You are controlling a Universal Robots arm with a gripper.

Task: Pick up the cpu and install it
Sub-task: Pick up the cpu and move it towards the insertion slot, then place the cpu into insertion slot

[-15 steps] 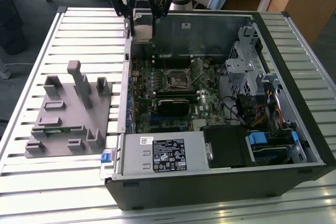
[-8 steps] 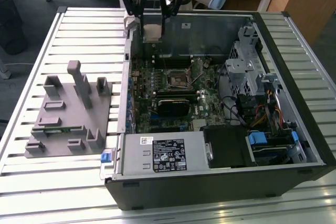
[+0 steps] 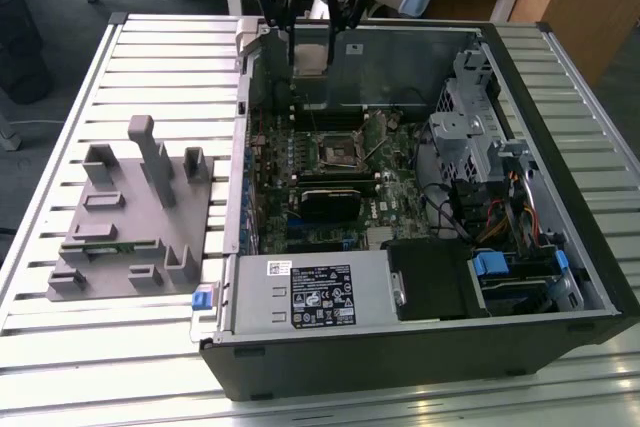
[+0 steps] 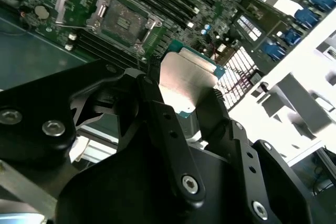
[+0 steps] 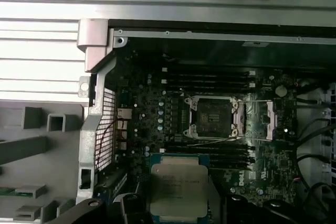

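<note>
carry phase | gripper (image 4: pixel 185 90) fingers (image 4: pixel 157 103) clamped on cpu (image 4: pixel 186 77), over mobo (image 5: pixel 157 121) | socket (image 5: pixel 212 115) open | nxt prob needs square align over it

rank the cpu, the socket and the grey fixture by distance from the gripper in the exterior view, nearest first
From the gripper:
1. cpu, clamped between its fingers.
2. socket, on the board inside the case.
3. grey fixture, outside the case at the exterior view's left.
</note>
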